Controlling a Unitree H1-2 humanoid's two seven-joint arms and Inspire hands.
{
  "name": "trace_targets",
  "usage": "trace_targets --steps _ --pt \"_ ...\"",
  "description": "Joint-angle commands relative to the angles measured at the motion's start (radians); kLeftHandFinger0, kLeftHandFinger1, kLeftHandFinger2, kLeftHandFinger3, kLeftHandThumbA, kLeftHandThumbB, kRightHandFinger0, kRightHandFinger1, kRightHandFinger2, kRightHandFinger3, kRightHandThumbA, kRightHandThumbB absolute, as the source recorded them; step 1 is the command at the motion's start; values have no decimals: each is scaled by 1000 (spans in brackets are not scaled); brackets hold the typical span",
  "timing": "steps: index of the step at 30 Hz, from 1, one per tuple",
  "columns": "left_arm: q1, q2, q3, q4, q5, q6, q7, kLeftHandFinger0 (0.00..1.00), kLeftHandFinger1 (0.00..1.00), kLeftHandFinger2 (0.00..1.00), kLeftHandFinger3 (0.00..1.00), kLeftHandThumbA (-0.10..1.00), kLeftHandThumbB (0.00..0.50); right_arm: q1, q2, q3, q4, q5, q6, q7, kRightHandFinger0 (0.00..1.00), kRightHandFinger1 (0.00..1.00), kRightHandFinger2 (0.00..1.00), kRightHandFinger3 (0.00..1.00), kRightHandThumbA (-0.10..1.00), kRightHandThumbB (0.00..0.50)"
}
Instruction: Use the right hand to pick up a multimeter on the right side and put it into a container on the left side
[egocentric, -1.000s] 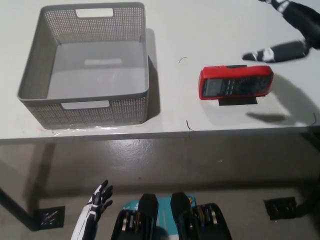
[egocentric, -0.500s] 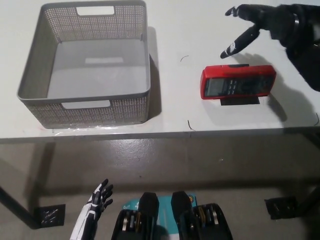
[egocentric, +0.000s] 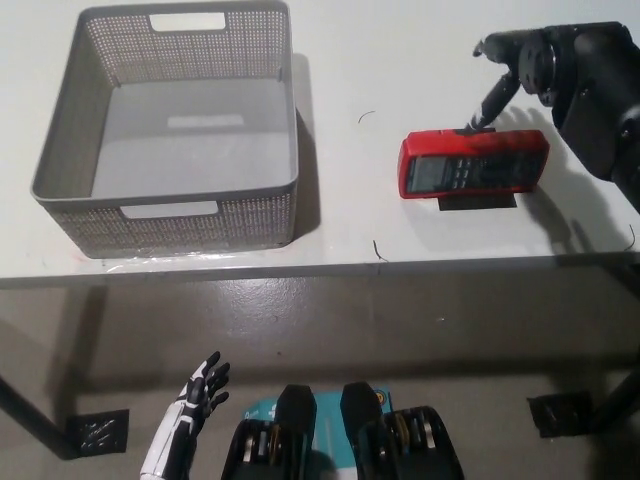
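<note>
A red multimeter (egocentric: 472, 163) lies flat on the white table (egocentric: 400, 230) at the right, display toward the left. My black right hand (egocentric: 520, 70) hovers just behind its far edge, open, with one fingertip reaching down to the meter's top edge. It holds nothing. The grey mesh container (egocentric: 170, 130) stands empty on the table's left side. My white left hand (egocentric: 195, 405) rests open low at the picture's lower left, below the table's front edge.
A dark strip (egocentric: 478, 202) lies on the table just in front of the multimeter. The table's front edge runs across the picture at mid-height, with grey floor (egocentric: 400, 330) below it.
My right hand has come in from the upper right and lowered toward the multimeter's far edge. Multimeter, container and left hand stay where they were.
</note>
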Motion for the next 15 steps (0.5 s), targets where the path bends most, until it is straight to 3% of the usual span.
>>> trace_targets --steps 1,6,15 --pt "-6 10 2 -36 -10 7 -13 1000 1000 1000 1000 1000 449 -87 1 3 26 -51 -46 -26 1000 1000 1000 1000 1000 500" --pt "-9 10 3 -35 -12 5 -17 1000 1000 1000 1000 1000 460 -92 -10 -20 35 -31 -73 18 1000 1000 1000 1000 1000 475" --pt "-13 13 1 -34 2 6 -16 1000 1000 1000 1000 1000 445 -91 -16 -51 21 -12 -58 81 1000 1000 1000 1000 1000 500"
